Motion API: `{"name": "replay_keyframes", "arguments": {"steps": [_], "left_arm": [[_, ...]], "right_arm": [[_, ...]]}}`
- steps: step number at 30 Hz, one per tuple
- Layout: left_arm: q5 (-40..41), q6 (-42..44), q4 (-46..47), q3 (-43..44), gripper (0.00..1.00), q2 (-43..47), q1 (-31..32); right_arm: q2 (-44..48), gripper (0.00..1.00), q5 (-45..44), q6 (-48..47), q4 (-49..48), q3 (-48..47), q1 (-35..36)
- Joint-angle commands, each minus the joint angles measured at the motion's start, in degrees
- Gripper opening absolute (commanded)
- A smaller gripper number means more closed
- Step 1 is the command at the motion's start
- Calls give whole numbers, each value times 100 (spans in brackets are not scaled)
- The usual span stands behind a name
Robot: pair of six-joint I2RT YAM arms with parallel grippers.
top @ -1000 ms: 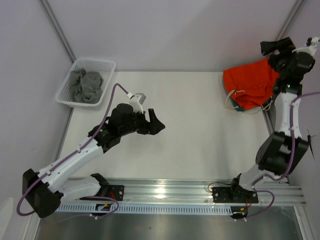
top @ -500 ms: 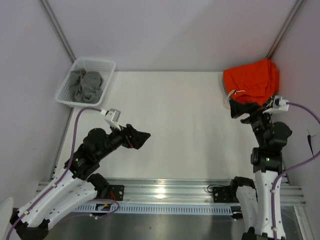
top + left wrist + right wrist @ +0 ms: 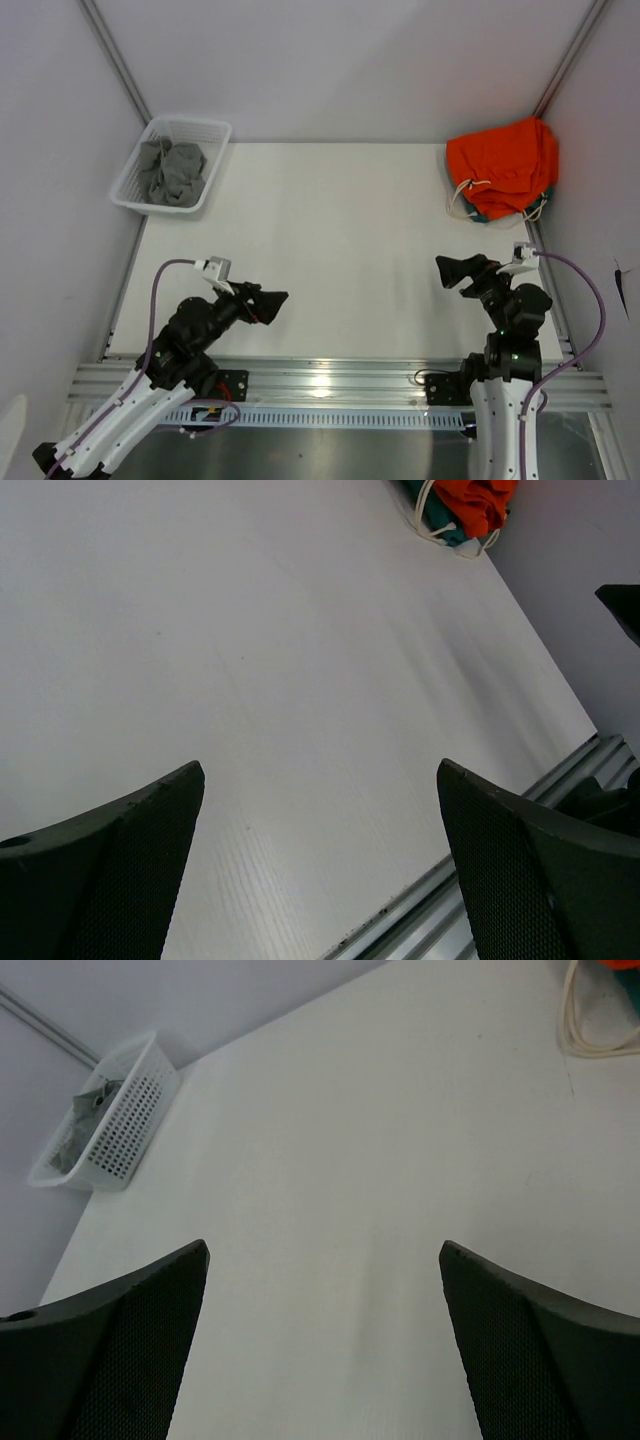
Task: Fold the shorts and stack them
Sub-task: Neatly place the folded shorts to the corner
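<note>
The orange shorts (image 3: 500,162) lie folded in the far right corner of the table, on top of the teal-green shorts (image 3: 488,213), of which only an edge shows, with white drawstrings (image 3: 463,192) trailing out. The left wrist view catches that stack (image 3: 465,504) far off. My left gripper (image 3: 268,303) hovers low near the table's front left, open and empty. My right gripper (image 3: 458,272) is pulled back at the front right, open and empty, well short of the shorts. A loop of drawstring (image 3: 592,1020) shows in the right wrist view.
A white basket (image 3: 143,195) holding grey cloth (image 3: 170,170) stands at the far left corner; it also shows in the right wrist view as the basket (image 3: 110,1120). An aluminium rail (image 3: 330,380) runs along the near edge. Walls close in both sides.
Both arms have drawn back toward their bases. The right gripper left the orange shorts in the corner and came down to the front right. The left gripper retreated from mid-table to the front left.
</note>
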State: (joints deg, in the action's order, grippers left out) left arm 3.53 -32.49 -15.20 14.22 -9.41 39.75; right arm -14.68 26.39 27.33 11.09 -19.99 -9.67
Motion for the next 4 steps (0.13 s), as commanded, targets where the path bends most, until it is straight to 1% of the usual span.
{"name": "replay_keyframes", "arguments": {"steps": [1, 4], "left_arm": [[175, 94, 272, -112, 99, 185, 24], [227, 172, 264, -42, 99, 28, 24]], "right_arm": [[70, 99, 146, -44, -19, 21, 36], [44, 99, 156, 0, -107, 56, 36]]}}
